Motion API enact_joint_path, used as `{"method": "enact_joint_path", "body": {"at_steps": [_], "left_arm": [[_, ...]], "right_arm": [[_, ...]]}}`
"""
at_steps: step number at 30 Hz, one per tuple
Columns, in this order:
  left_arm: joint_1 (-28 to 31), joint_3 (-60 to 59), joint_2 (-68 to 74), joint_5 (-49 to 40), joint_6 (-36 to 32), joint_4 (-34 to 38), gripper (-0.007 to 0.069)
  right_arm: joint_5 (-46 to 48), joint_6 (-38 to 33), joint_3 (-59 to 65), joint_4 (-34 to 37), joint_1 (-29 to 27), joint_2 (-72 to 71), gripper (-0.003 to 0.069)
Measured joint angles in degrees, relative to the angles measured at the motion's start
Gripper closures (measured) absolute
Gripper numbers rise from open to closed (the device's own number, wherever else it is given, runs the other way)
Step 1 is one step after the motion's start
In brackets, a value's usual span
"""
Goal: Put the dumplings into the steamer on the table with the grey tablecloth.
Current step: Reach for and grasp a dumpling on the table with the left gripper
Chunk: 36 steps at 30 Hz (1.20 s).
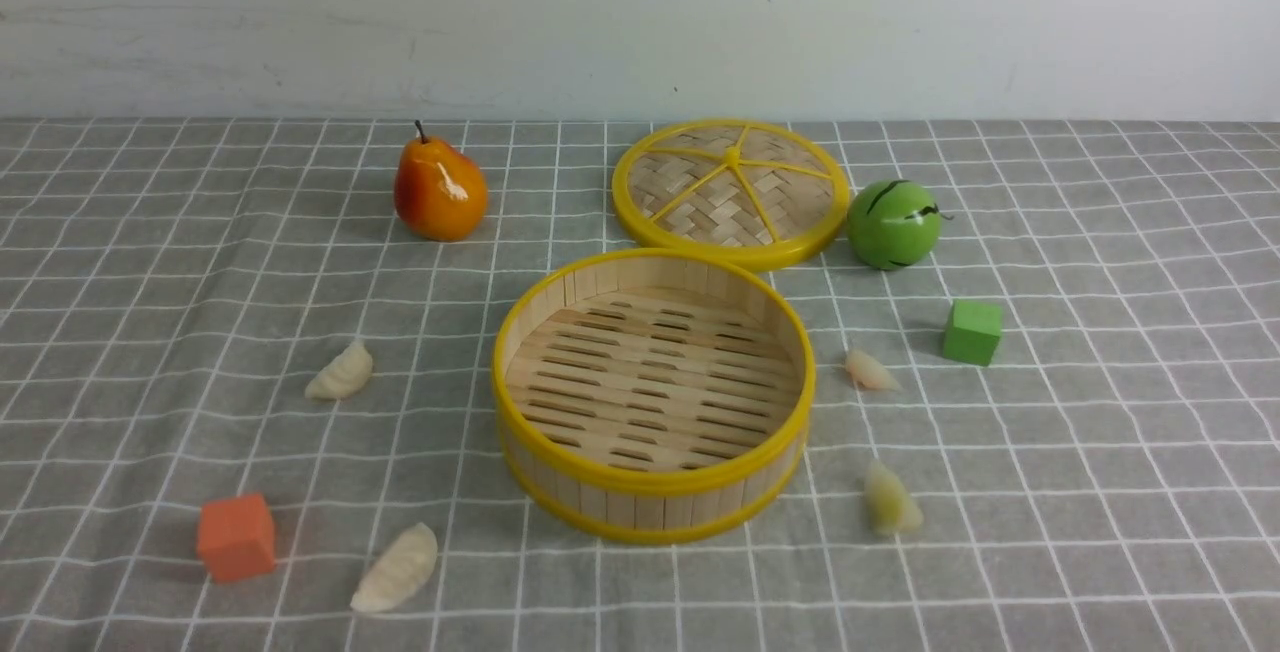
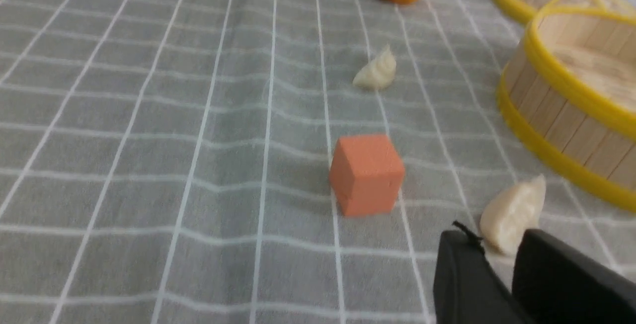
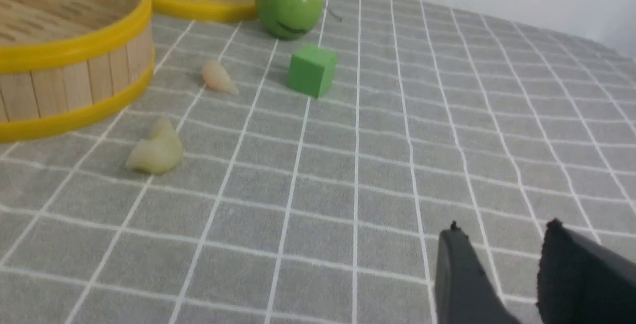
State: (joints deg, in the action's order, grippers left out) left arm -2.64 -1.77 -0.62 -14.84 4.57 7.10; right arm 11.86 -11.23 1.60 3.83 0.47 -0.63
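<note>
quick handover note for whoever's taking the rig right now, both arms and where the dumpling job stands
Left end effector: open, nothing held.
Right end effector: open, nothing held.
Round bamboo steamer with yellow rims: mid-table, empty.
Cream crescent dumplings: two left of it.
Right of it: small pale pinkish dumpling, yellowish dumpling.
Done: no dumplings loaded.
Left: all four into the steamer, on the grey checked tablecloth.

Orange cube [image 2: 366, 175] near a pale dumpling [image 2: 514, 214] on grey cloth [image 2: 223, 165]
</note>
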Motion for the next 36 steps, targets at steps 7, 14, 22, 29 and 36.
{"method": "enact_joint_path", "body": {"at_steps": [7, 14, 22, 29, 36], "left_arm": [[0.0, 0.0, 0.0, 25.5, 0.0, 0.7, 0.0461], [0.0, 0.0, 0.0, 48.6, 8.2, 0.8, 0.0460], [0.0, 19.3, 4.7, 28.6, 27.7, -0.2, 0.0543], [0.0, 37.9, 27.9, 14.8, 14.3, -4.4, 0.0638], [0.0, 43.7, 51.0, -2.2, 13.0, -3.1, 0.0638]], "right_arm": [[-11.9, 1.2, 0.0, 0.1, 0.0, 0.0, 0.0419], [-28.3, 18.9, 0.0, 4.5, 0.0, 0.0, 0.0420], [-29.1, 22.8, -7.7, 4.1, 0.0, 0.5, 0.0650], [-13.5, 1.7, -23.1, 2.7, -0.2, 13.9, 0.0666], [10.2, -1.8, -26.8, 5.6, -0.2, 31.7, 0.0664]]}}
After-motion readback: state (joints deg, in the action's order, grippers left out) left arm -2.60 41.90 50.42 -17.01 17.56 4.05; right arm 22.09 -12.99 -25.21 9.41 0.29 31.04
